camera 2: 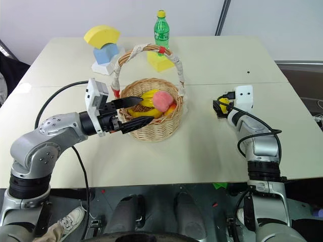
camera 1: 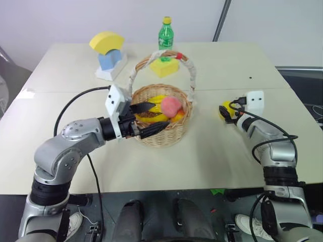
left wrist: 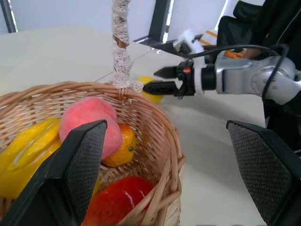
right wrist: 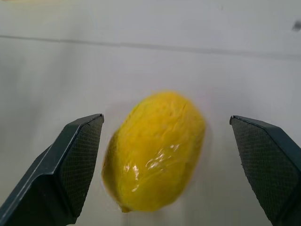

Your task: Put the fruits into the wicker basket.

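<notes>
While peach (camera 1: 170,106) sits inside basket rim (camera 1: 184,96) | lemon (right wrist: 154,150) between spread right fingers (right wrist: 77,160)

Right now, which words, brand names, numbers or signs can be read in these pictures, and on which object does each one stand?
No text can be read in these pictures.
green bottle: it carries a label, but the print on it is too small to read.
wicker basket, peach, lemon, foam blocks: no writing shows on them.

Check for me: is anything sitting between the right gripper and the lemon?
Nothing visible. The lemon lies on bare table just ahead of the right gripper, whose fingers stand open to either side of it, not yet touching.
</notes>
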